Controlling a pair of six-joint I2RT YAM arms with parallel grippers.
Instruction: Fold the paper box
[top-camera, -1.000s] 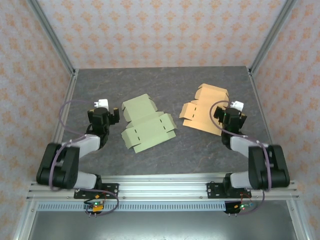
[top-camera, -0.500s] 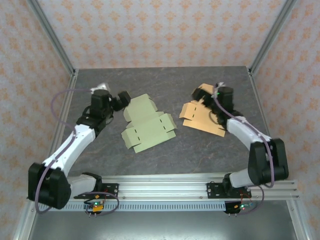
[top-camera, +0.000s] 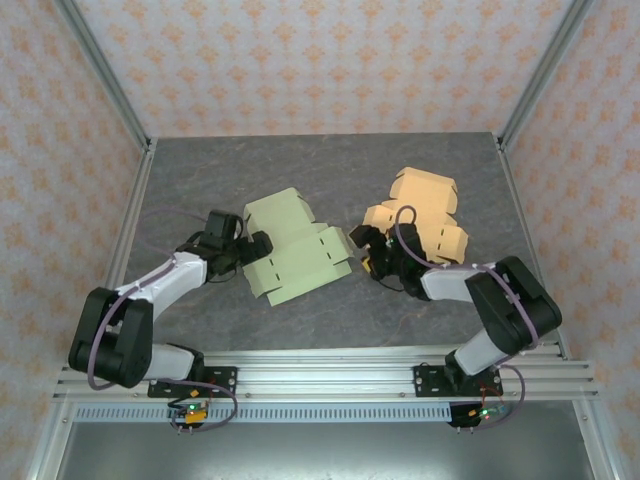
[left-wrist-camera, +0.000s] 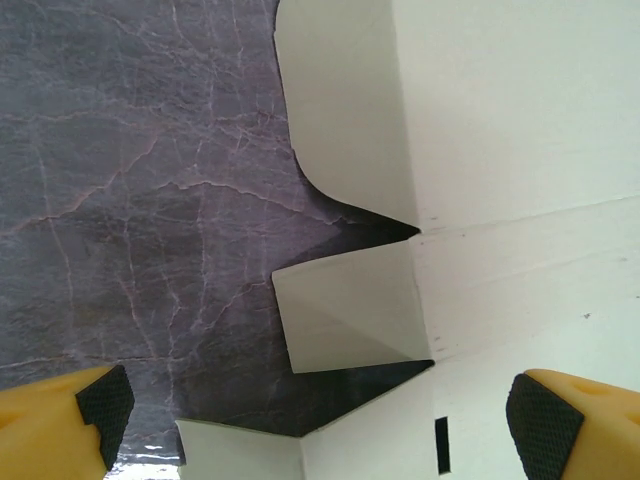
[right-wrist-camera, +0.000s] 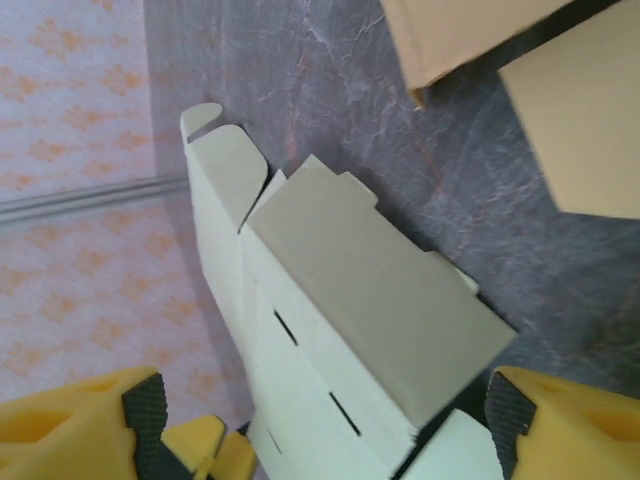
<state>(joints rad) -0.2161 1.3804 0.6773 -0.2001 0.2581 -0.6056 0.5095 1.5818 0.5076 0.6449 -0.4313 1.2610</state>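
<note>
The pale green paper box lies unfolded and flat in the middle of the table. My left gripper is at its left edge, low over the surface. In the left wrist view the box has a raised side flap between my open left gripper fingers. My right gripper is at the box's right edge. In the right wrist view the box runs between the wide-apart pads of my right gripper, with a partly lifted flap.
An orange flat box lies right of the green one, just behind my right gripper, and its edges show at the top of the right wrist view. The dark stone table is walled by patterned panels on three sides.
Both arms have swung in from the outer sides and come down at the green box. The left gripper reached its left edge. The right gripper left the orange box for the right edge.
</note>
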